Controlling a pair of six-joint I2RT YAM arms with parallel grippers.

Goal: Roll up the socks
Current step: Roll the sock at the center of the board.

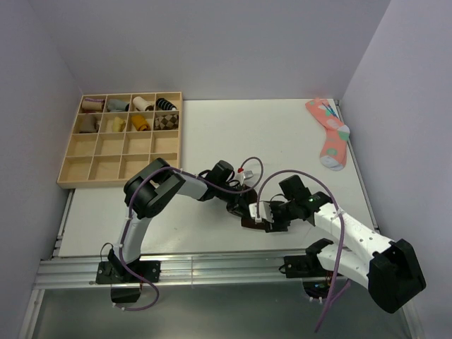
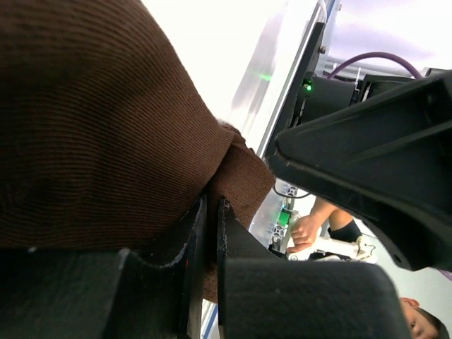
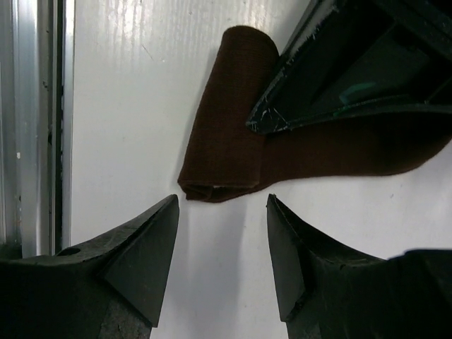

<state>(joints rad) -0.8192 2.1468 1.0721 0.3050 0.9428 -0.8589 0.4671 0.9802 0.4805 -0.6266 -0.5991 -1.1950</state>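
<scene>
A lab test cell; plain pale walls (image 1: 212, 42) enclose a white table (image 1: 247, 134); aluminium rails (image 1: 212, 270) line its near edge.

Pale lilac walls (image 1: 212, 42) box in a white desk (image 1: 247, 134); an aluminium rail (image 1: 212, 272) runs along its six o'clock edge.

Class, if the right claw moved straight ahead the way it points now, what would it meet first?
Probably the brown sock, whose folded end lies just ahead of the open right claw; depth is unclear.
</scene>
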